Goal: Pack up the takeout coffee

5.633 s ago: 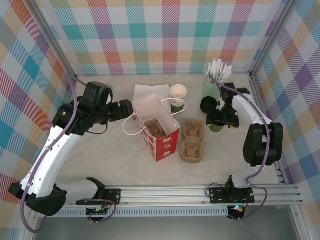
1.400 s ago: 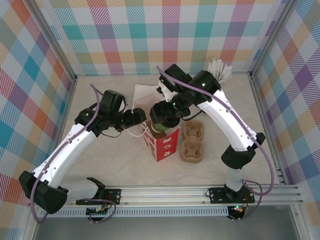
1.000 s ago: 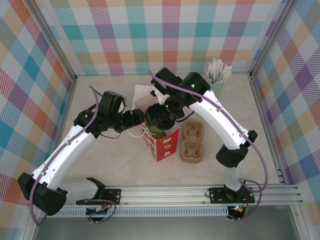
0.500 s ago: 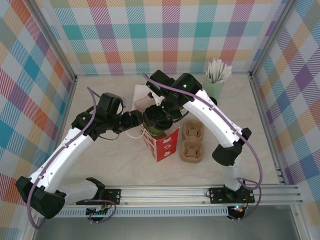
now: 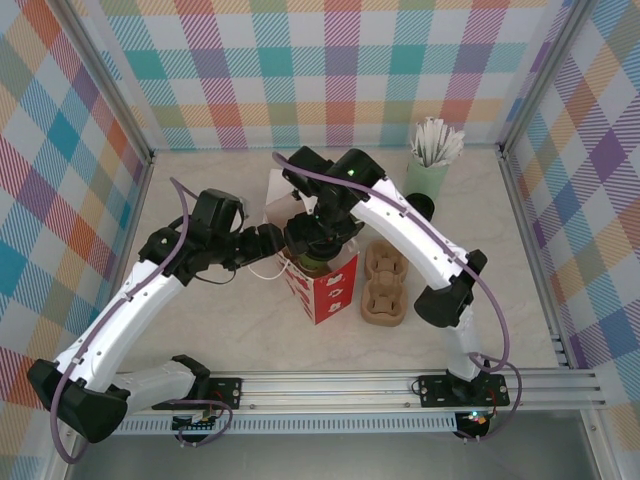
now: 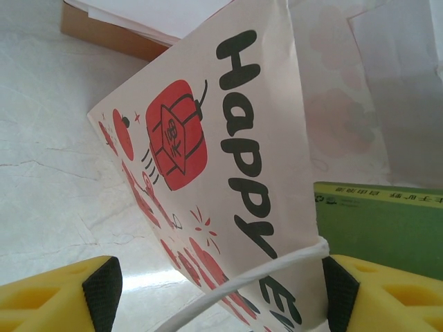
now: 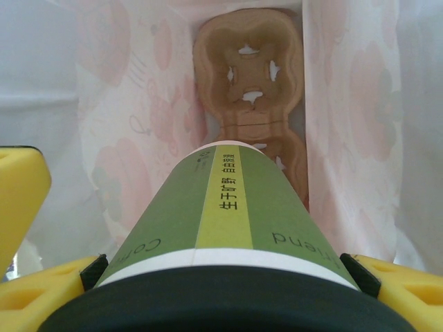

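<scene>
Right wrist view: right hand (image 7: 221, 294) clamps the takeout coffee (image 7: 228, 228) at the paper bag (image 7: 104, 138) mouth, aimed at the pulp tray (image 7: 248, 62) inside.
Left hand (image 6: 220, 294): fingers wide apart, straddling the bag wall and cord handle (image 6: 277, 266), probably steadying the mouth.

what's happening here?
The right gripper holds the coffee cup, green-sleeved with a dark lid, in the open mouth of the red and white gift bag. The cup's base points down at a brown pulp carrier lying at the bottom of the bag. The left gripper sits at the bag's left side, jaws open around its wall and string handle. A second carrier lies on the table beside the bag. The cup is not yet released.
</scene>
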{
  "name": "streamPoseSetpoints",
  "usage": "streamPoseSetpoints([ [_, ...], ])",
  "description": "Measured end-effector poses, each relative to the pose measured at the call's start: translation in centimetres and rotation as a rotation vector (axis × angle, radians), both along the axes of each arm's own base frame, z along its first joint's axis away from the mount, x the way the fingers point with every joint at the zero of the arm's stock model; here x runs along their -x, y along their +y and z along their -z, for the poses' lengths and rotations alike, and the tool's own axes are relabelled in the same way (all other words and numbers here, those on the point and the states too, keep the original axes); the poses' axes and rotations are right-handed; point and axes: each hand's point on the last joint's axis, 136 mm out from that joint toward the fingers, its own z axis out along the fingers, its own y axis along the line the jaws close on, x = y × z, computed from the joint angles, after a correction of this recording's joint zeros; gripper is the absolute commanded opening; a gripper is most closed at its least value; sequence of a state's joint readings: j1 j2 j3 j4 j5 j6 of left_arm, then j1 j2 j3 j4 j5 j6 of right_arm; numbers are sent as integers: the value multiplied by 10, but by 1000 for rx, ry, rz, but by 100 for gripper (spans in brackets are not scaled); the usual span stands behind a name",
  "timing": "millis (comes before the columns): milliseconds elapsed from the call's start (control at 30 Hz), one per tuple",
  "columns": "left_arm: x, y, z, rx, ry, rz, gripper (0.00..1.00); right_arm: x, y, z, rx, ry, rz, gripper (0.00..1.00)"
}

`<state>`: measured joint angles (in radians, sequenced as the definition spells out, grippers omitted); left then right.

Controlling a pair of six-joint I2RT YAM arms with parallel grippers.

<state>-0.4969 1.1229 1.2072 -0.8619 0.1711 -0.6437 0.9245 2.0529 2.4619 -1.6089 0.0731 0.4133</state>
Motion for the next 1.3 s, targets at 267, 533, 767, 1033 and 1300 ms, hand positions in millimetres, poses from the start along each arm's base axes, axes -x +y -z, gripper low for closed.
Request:
streamPoseSetpoints([
  [267, 2, 1, 1, -2, 0, -2, 77, -3, -1, 16, 52, 14, -6, 78],
  [533, 3, 2, 0, -4, -4, 0, 77, -1, -3, 36, 107, 52, -25, 78],
  [767, 3, 2, 1, -5, -3, -1, 78, 2, -7, 50, 147, 82, -32, 78],
  [1033, 5, 4, 0, -9, -8, -5, 81, 5, -10, 57, 168, 102, -34, 78],
  [1300, 11, 8, -11, 6, -43, -8, 87, 9, -13, 66, 190, 132, -40, 78],
])
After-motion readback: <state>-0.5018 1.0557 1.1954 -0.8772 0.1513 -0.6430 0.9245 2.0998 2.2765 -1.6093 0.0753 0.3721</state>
